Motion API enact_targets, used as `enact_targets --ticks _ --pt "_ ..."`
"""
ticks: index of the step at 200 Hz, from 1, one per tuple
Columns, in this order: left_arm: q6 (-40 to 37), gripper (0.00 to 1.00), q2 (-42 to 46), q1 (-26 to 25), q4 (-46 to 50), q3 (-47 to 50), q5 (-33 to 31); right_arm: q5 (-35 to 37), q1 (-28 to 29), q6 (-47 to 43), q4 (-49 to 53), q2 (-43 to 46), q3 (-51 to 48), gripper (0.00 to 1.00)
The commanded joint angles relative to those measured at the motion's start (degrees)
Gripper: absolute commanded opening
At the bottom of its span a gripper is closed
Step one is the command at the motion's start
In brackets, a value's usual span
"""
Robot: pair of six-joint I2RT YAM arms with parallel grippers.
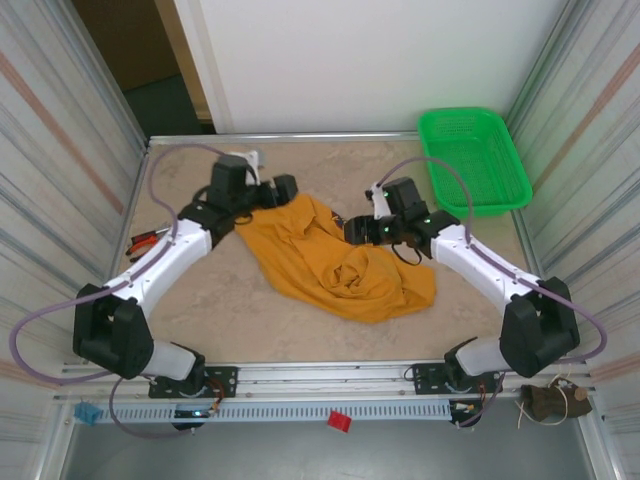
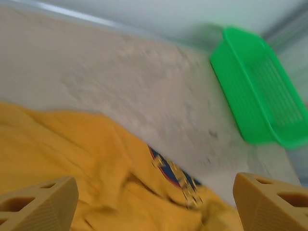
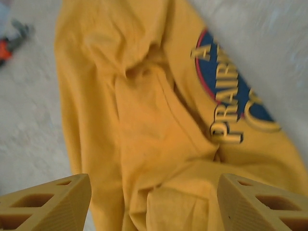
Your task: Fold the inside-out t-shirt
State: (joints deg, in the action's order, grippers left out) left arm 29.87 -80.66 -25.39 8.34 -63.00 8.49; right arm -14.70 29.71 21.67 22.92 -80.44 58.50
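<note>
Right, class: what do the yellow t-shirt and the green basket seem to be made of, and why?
T-shirt: soft matte fabric, probably cotton knit; it crumples into folds and shows stitched seams. Basket: probably moulded plastic, slightly glossy; rigid walls with a fine grid.

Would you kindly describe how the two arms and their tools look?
Left arm and right arm: white links, black joints and bases, looping lilac cables. Left tool and right tool: tan wedge-shaped fingers, ridged, with triangular cut-outs.
</note>
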Motion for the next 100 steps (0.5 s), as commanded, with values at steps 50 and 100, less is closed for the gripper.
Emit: enact_targets --ticks 50,100 --pt "5.2 0.84 -0.8 -3.9 0.8 4.4 0.0 1.0 2.3 -3.0 3.2 -9.3 -2.1 0.52" --pt "5.7 0.85 -2.6 -8.3 -0.4 7.8 3.0 -2.4 0.0 -3.2 4.3 -6.3 2.3 0.00"
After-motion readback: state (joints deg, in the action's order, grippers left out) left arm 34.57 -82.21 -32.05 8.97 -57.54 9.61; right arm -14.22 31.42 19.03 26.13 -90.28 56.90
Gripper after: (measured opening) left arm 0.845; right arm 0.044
